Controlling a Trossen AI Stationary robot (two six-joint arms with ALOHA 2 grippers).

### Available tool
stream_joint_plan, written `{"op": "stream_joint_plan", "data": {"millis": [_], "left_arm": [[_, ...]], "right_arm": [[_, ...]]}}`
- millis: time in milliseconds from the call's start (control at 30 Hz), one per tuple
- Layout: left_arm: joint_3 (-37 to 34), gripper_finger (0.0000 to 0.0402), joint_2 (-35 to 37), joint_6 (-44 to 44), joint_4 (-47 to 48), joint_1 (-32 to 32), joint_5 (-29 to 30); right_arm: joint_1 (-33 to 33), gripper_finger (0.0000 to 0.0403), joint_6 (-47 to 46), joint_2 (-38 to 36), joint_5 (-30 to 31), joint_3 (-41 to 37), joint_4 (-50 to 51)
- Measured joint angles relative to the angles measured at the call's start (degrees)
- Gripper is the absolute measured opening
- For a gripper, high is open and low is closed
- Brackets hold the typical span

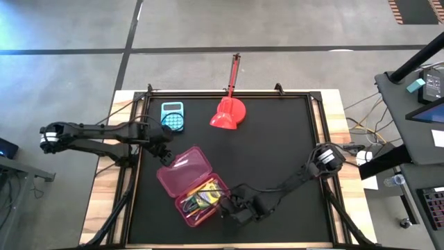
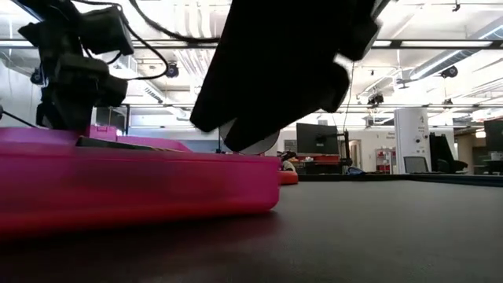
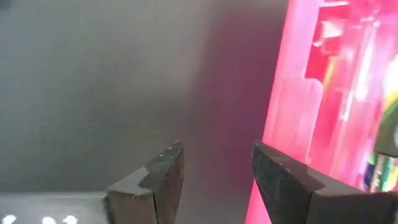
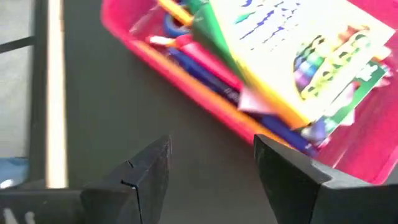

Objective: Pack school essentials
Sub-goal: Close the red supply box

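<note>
From above, the open pink case lies on the black mat's near-left part, left gripper at its lid, right gripper beside its tray. The right wrist view alone shows the crayon box on pens; both grippers' fingers are apart, empty.

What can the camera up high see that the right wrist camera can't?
Only the high view shows the blue calculator, the red desk lamp, both arms, and the left gripper by the case's lid. Only the right wrist view shows the crayon box up close, lying on pens, with the right gripper and its open fingers empty beside the case. Both show the open pink case filled with supplies.
</note>
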State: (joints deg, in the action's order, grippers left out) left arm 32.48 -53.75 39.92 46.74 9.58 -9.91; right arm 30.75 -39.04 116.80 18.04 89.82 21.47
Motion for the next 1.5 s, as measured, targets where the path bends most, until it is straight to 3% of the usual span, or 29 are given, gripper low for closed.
{"op": "stream_joint_plan", "data": {"millis": [433, 633, 867, 1167, 1233, 1367, 1500], "left_arm": [[5.53, 0.0169, 1.94, 2.56, -4.89, -3.65, -0.32], [5.63, 0.0169, 0.64, 7.21, -13.93, -9.70, -0.71], [5.54, 0.0169, -3.99, 10.81, -18.32, -16.75, 0.70], [5.52, 0.0169, -10.02, 13.98, -24.41, -21.36, 2.82], [5.52, 0.0169, -11.18, 14.97, -26.75, -21.88, 2.86], [5.48, 0.0169, -13.80, 15.34, -31.83, -22.96, 2.92], [5.48, 0.0169, -16.98, 16.05, -36.38, -24.21, 2.99]], "right_arm": [[-2.68, 0.0217, 3.08, 0.23, -0.38, -0.43, -0.06], [-4.40, 0.0217, 4.67, 0.22, 1.36, -0.98, 0.14], [-5.28, 0.0217, 7.22, 0.00, 1.71, -0.52, 1.08], [-4.28, 0.0217, 10.62, -9.50, 1.33, 0.77, 3.51], [-4.29, 0.0217, 11.50, -12.44, 3.17, 0.77, 3.12], [-4.83, 0.0217, 12.10, -15.35, 12.48, 0.89, 2.40], [-6.42, 0.0217, 12.03, -14.17, 13.60, 0.88, 2.13]]}}
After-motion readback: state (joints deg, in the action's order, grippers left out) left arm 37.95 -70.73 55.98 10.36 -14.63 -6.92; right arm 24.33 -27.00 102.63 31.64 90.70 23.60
